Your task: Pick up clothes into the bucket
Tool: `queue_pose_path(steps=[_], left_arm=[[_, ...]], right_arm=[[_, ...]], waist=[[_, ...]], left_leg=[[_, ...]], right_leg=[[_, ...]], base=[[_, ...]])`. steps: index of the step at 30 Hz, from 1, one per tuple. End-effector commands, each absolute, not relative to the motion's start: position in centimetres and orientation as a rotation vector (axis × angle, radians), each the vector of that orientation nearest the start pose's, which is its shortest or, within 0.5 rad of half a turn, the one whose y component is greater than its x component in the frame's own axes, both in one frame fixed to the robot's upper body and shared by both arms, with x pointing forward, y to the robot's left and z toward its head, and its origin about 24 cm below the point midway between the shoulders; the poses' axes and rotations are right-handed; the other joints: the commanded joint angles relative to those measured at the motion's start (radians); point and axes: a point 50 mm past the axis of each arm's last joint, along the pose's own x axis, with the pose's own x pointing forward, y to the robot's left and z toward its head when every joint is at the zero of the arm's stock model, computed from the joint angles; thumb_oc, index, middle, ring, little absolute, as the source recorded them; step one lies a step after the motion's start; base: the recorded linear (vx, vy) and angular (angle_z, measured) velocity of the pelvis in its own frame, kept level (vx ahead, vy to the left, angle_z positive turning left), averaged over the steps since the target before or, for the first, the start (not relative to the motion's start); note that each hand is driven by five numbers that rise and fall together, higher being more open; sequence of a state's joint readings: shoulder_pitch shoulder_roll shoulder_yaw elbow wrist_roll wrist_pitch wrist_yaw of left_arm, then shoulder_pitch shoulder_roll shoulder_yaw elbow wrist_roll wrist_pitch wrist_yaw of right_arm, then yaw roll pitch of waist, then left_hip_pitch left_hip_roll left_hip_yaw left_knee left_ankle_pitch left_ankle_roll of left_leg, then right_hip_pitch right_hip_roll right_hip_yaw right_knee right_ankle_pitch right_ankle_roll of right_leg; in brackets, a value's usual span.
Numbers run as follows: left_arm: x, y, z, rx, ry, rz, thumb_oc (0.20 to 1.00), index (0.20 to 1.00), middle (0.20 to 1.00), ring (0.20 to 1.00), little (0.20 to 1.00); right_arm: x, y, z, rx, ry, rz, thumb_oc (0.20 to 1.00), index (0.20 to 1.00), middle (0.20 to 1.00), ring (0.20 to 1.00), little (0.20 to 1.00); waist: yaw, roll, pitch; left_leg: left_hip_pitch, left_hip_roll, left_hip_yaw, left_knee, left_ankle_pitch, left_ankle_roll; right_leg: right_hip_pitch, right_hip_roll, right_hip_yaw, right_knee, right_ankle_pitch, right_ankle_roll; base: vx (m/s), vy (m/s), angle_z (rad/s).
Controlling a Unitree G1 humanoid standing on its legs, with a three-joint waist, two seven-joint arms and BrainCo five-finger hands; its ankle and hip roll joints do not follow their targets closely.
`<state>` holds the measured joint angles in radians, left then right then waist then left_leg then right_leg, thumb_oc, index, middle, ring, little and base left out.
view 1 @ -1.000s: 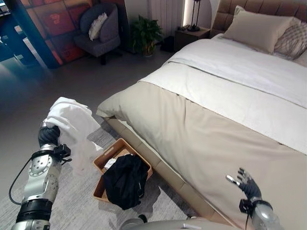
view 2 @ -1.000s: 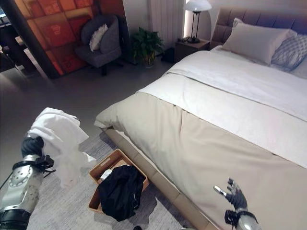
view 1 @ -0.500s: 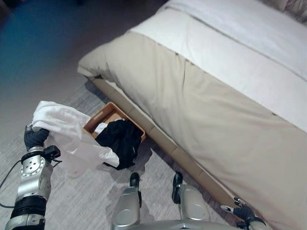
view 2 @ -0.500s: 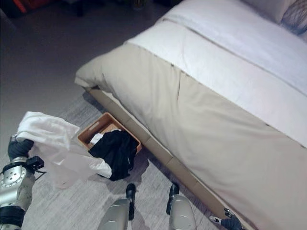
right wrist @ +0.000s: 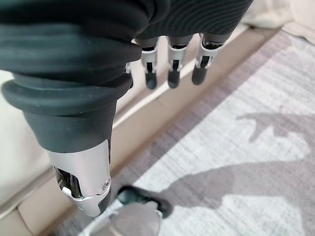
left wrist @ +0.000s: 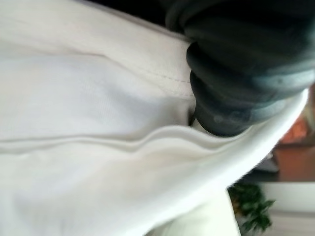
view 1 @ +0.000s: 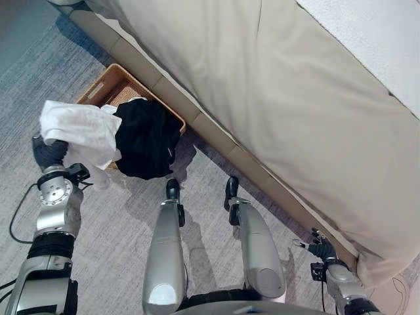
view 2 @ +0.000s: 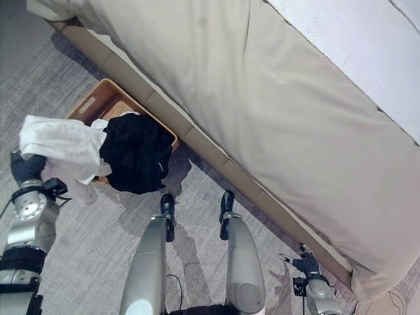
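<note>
- Lowered since a second ago, the left robot hand (view 1: 50, 152) now brings the white garment (view 1: 79, 131) right beside the bucket's near edge; the head camera has tipped down too.
- Its fingers are buried in the cloth, so I cannot tell their grip.
- Black clothing (view 1: 146, 138) already drapes over the bucket (view 1: 98, 84), on the rug against the bed (view 1: 275, 85).
- Release probably comes next.
- Idle right robot hand (right wrist: 170, 73) hangs loose-fingered by the bed's base.

A crumpled white garment (view 1: 79, 131) hangs over the wicker bucket's (view 1: 98, 88) near edge; a black garment (view 1: 146, 138) spills over its rim onto the rug.
</note>
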<state>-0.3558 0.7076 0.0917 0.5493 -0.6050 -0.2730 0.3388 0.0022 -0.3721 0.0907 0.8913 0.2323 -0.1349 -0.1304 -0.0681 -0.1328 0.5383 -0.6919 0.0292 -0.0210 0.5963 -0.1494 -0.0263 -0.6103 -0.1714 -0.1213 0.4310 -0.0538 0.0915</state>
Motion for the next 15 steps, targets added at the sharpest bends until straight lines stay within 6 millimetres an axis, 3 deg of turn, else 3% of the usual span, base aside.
queue_pose_path(steps=[1, 6, 8, 15], left_arm=[[28.3, 37.5, 18.4, 0.052, -0.481, 0.730, 0.200, 0.200, 0.200, 0.200, 0.200], [27.4, 38.5, 20.7, 0.055, -0.583, 0.777, 0.200, 0.200, 0.200, 0.200, 0.200], [26.7, 38.9, 22.6, 0.060, -0.666, 0.812, 0.200, 0.200, 0.200, 0.200, 0.200], [25.7, 40.0, 26.4, 0.133, -0.773, 0.842, 0.200, 0.200, 0.200, 0.200, 0.200]], right_arm=[[15.5, -28.3, -10.4, -0.246, 0.727, -0.332, 1.000, 1.000, 1.000, 1.000, 1.000], [15.0, -27.5, -11.0, -0.247, 0.758, -0.295, 1.000, 1.000, 1.000, 1.000, 1.000], [14.5, -27.3, -11.5, -0.248, 0.786, -0.290, 1.000, 1.000, 1.000, 1.000, 1.000], [15.0, -27.2, -11.5, -0.254, 0.795, -0.263, 1.000, 1.000, 1.000, 1.000, 1.000]], waist=[[-0.014, -0.013, -0.018], [-0.011, -0.019, -0.018], [-0.009, -0.019, -0.022], [-0.016, -0.013, -0.046]], left_leg=[[0.051, -0.003, 0.026, 0.016, -0.024, 0.019], [0.086, 0.003, 0.047, 0.002, -0.037, 0.023], [0.113, 0.001, 0.063, -0.012, -0.046, 0.025], [0.159, -0.005, 0.094, -0.071, -0.037, 0.020]], right_leg=[[0.094, -0.010, 0.023, -0.056, 0.029, 0.060], [0.116, -0.003, 0.044, -0.100, 0.048, 0.072], [0.140, -0.006, 0.052, -0.133, 0.056, 0.074], [0.188, -0.002, 0.059, -0.234, 0.108, 0.086]], base=[[0.06, 0.042, -0.07], [0.08, 0.043, -0.16], [0.08, 0.035, -0.13], [0.04, 0.016, -0.09]])
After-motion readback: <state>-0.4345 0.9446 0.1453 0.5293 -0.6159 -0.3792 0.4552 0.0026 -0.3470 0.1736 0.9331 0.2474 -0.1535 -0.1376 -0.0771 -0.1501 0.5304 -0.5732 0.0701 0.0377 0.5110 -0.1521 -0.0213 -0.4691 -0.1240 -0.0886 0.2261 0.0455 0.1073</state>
